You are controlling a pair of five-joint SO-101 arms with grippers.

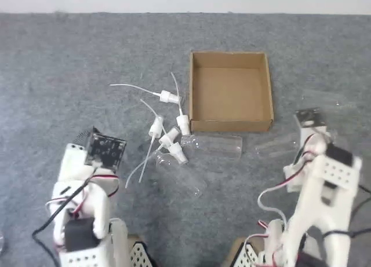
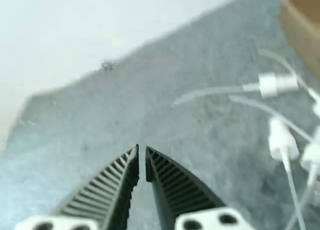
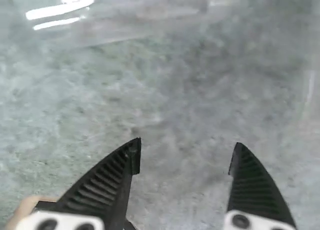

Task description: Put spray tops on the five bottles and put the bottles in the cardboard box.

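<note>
At 12 o'clock of table centre: cardboard box (image 1: 231, 125), open-topped, nothing in it yet. Spray tops (image 1: 183, 124) heaped at its 9 o'clock, dip tubes crossed. Clear bottles (image 1: 215, 146) lying flat along its 6 o'clock, none boxed. Left gripper (image 2: 142, 150) at 9 o'clock of the table, closed to a thin slit, holding nothing. Right gripper (image 3: 187, 143) at 4 o'clock, spread wide, empty, over bare carpet. Likely trouble: dragging neighbouring tops when lifting one, owing to tangled tubes; rolling of a round bottle under an off-centre pinch; misjudging clear plastic against grey carpet. No legible print or label on box, bottles or tops.
</note>
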